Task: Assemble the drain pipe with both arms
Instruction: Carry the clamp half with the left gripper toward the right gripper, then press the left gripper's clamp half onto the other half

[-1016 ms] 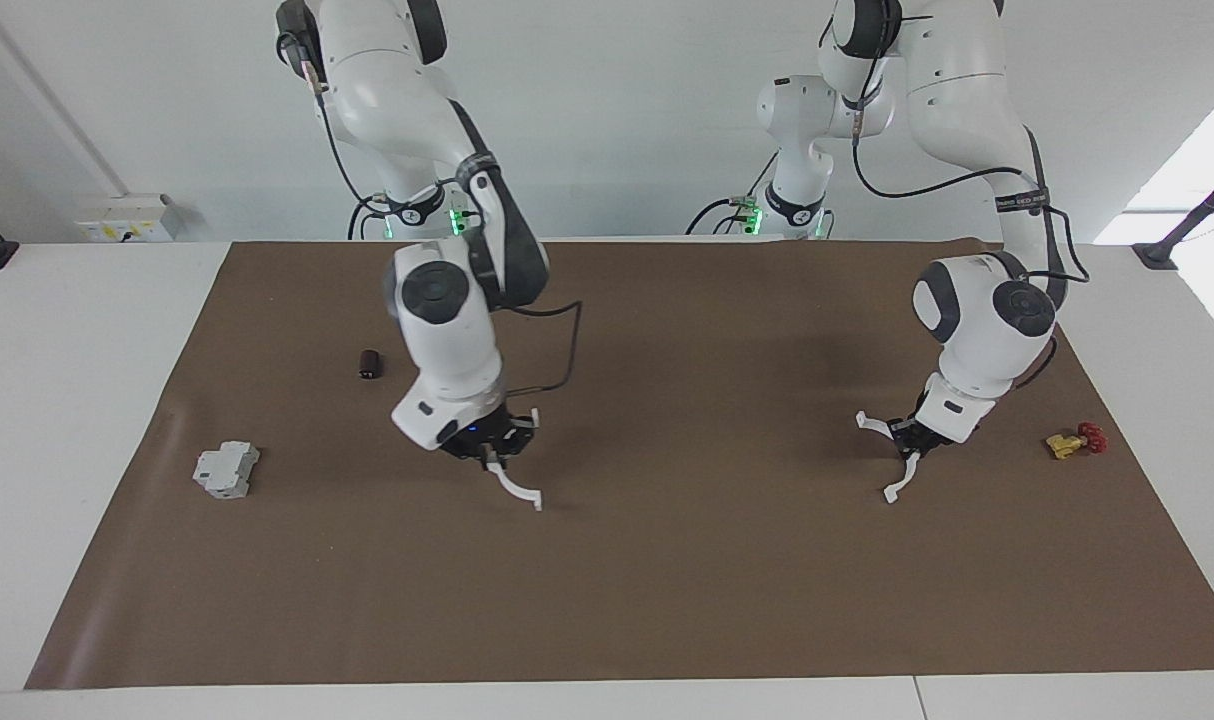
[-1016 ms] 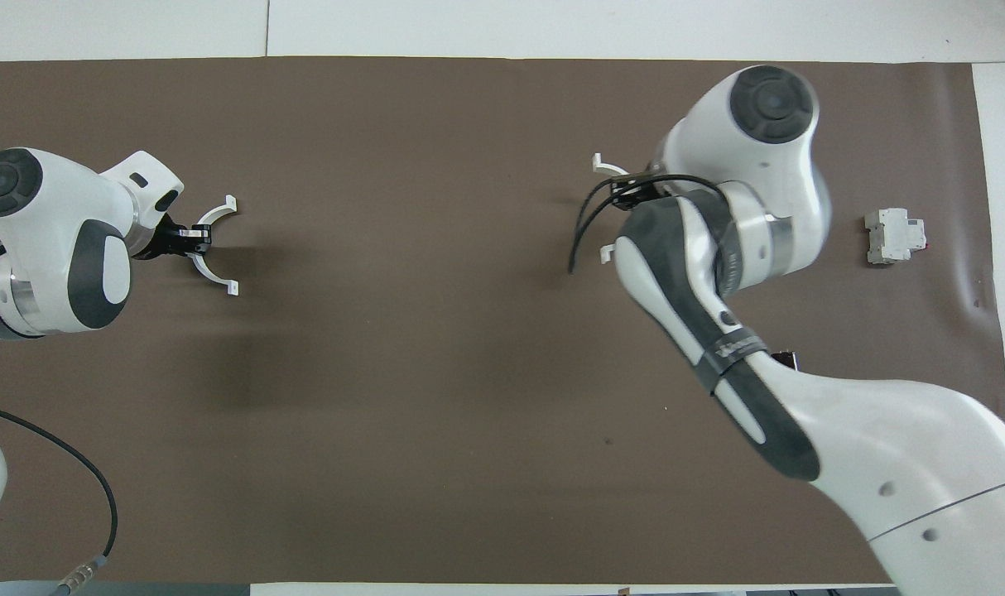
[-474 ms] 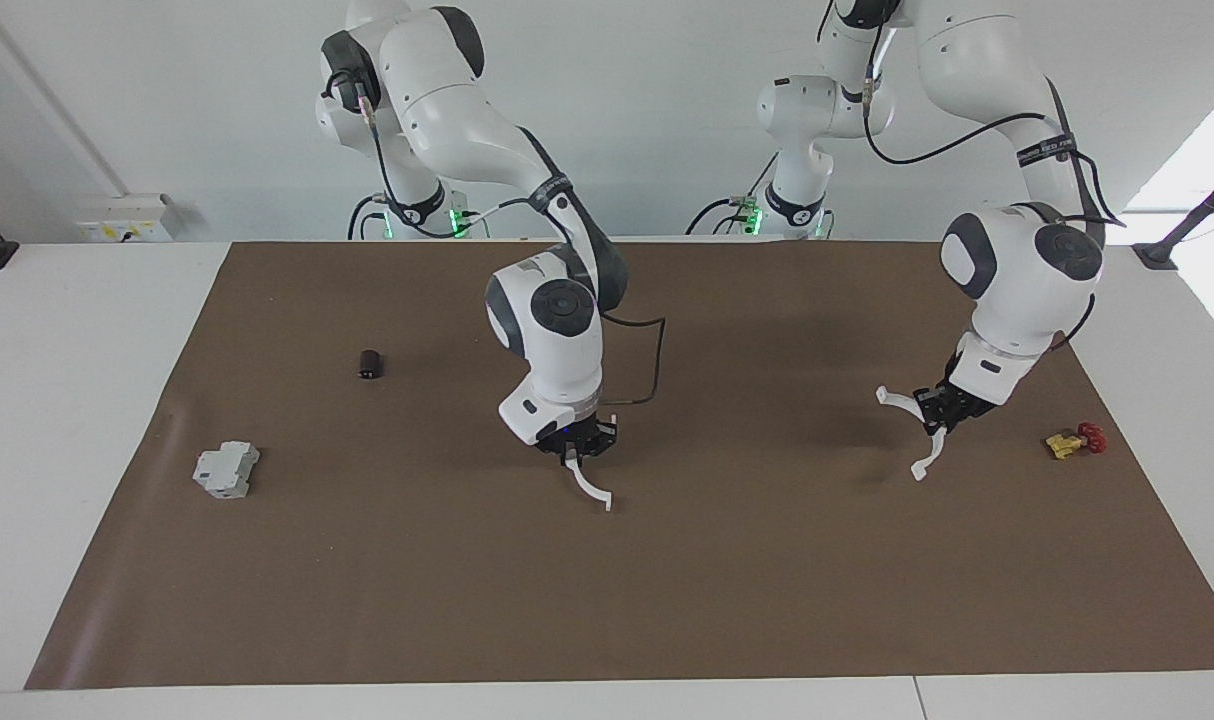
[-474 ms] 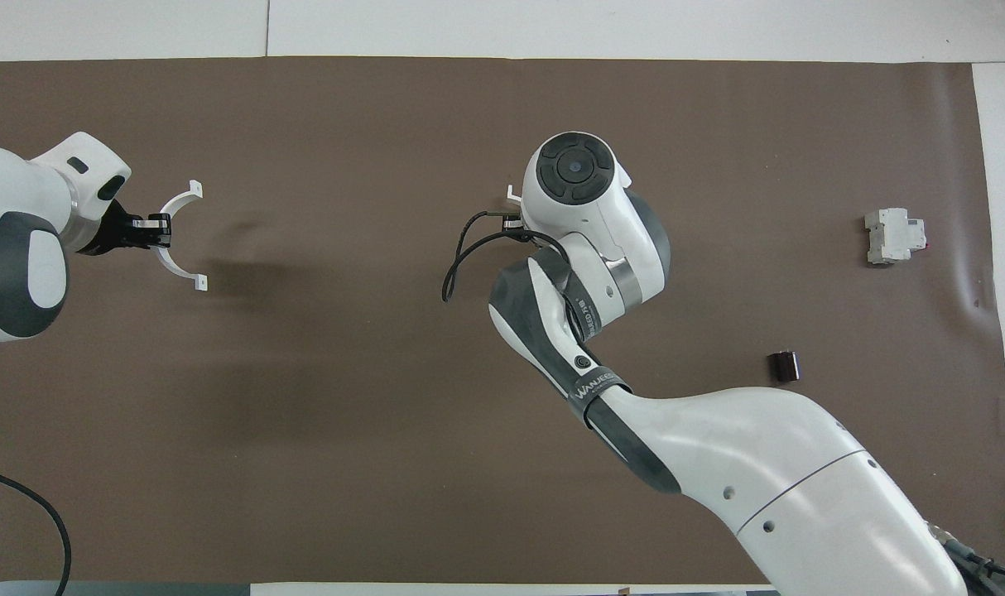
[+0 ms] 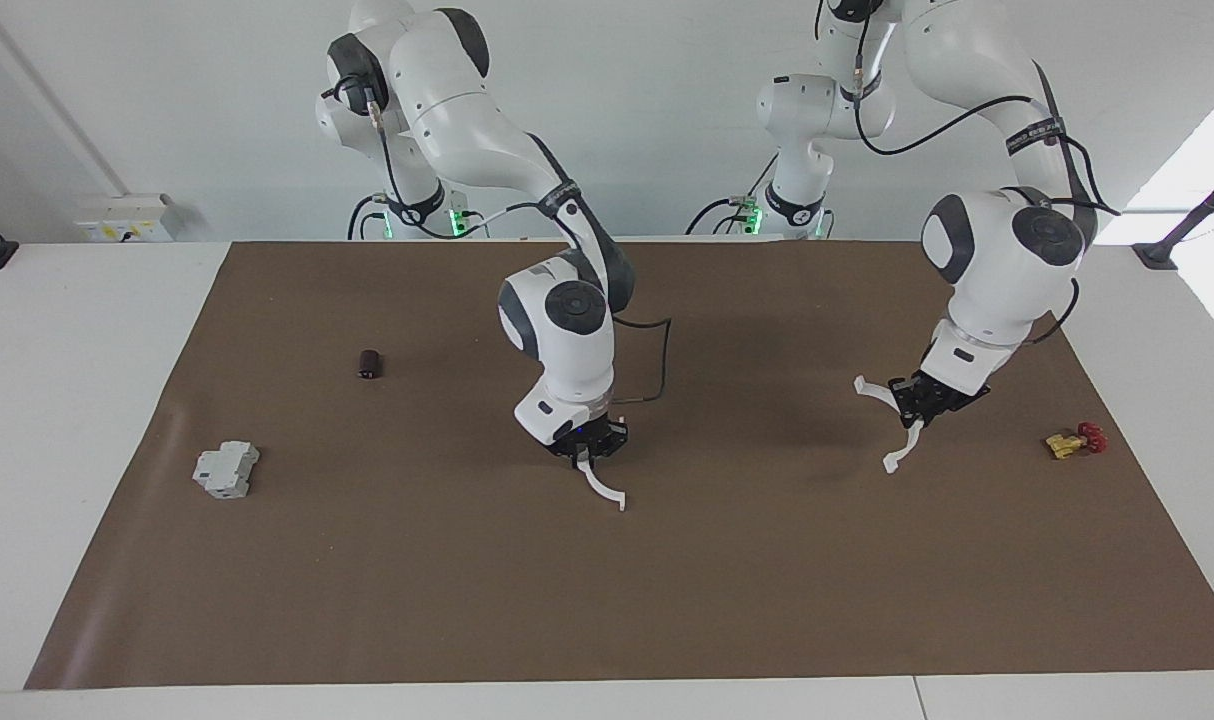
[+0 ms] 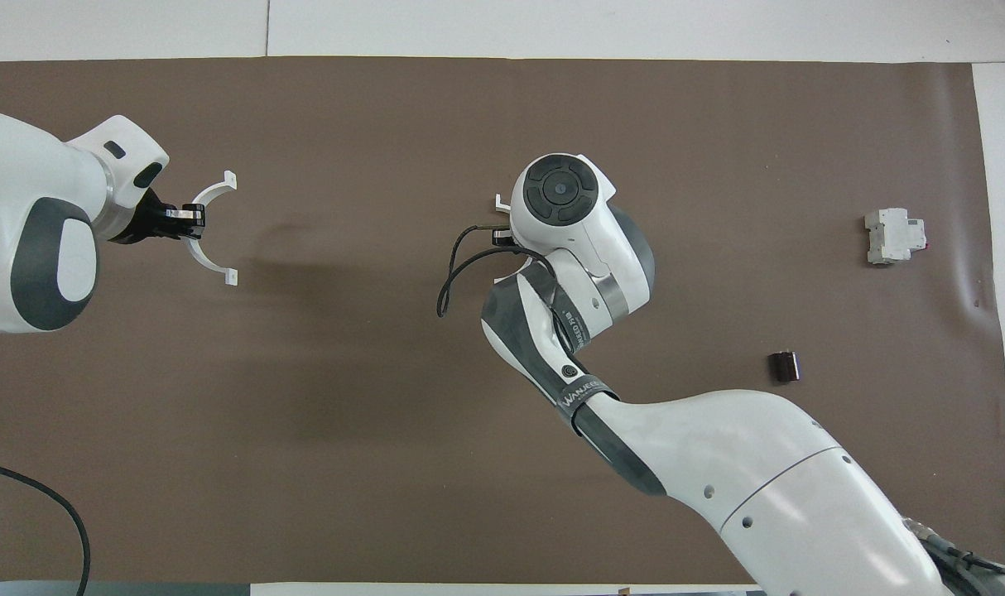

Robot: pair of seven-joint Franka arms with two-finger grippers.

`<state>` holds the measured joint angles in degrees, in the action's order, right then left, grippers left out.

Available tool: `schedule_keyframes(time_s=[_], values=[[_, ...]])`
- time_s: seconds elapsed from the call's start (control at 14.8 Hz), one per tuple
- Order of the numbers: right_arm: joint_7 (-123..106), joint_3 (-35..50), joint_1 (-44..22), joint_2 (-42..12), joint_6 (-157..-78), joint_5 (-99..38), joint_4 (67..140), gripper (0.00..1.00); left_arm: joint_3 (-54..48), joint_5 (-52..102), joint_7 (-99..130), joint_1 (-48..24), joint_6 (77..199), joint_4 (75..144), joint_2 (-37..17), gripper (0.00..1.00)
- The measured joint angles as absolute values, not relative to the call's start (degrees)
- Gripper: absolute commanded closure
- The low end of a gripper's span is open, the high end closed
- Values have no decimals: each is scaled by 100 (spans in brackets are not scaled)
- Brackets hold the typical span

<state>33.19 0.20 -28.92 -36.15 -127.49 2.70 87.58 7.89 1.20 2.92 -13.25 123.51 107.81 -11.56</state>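
The drain pipe is in two separate white half-rings, one in each gripper. My right gripper (image 5: 589, 447) is shut on one half-ring (image 5: 600, 486) and holds it low over the middle of the brown mat (image 5: 667, 600). In the overhead view my right wrist covers it except one tab (image 6: 499, 201). My left gripper (image 5: 920, 402) is shut on the other half-ring (image 5: 874, 393) above the mat, toward the left arm's end. In the overhead view this half-ring (image 6: 209, 192) sticks out of my left gripper (image 6: 181, 222), its open side toward the middle. The two halves are far apart.
A grey blocky box (image 5: 226, 470) lies toward the right arm's end of the mat, also in the overhead view (image 6: 893, 237). A small dark cylinder (image 5: 369, 364) lies nearer to the robots than it. A yellow-and-red valve (image 5: 1075, 440) lies beside my left gripper.
My right arm has swung toward the table's middle, carrying its half-ring. My left gripper has lifted its half-ring and then shifted a little toward the middle.
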Motion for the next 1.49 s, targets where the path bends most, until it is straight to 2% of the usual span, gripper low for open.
schedule_keyframes(time_s=[0.07, 0.34, 0.47, 0.68, 1.02, 1.29, 1.49], values=[[3318, 23, -2911, -3615, -12750, 270, 8758, 0, 785, 120, 407, -1442, 12351, 10763, -1170, 100], [3316, 2, -2953, -3583, -12725, 331, 8696, 0, 775, 93, 935, -1934, 12352, 10661, -1322, 100], [3200, -90, -2780, -3402, -12418, 370, 8565, 0, 768, -46, 1273, -2248, 12370, 10582, -1469, 100], [2554, -129, -2011, -2738, -11565, 370, 8451, 0, 760, -107, 1828, -2695, 12380, 10212, -1880, 100], [1494, -127, -709, -1234, -9761, 357, 8407, 0, 753, -117, 2576, -3404, 12520, 9674, -2604, 100], [1073, -124, -251, -398, -8792, 248, 8411, 0, 756, -123, 2680, -3579, 12815, 9358, -2925, 100], [917, -124, -179, -101, -8784, 229, 8798, 0, 755, -126, 2680, -3588, 12979, 9329, -2970, 100]])
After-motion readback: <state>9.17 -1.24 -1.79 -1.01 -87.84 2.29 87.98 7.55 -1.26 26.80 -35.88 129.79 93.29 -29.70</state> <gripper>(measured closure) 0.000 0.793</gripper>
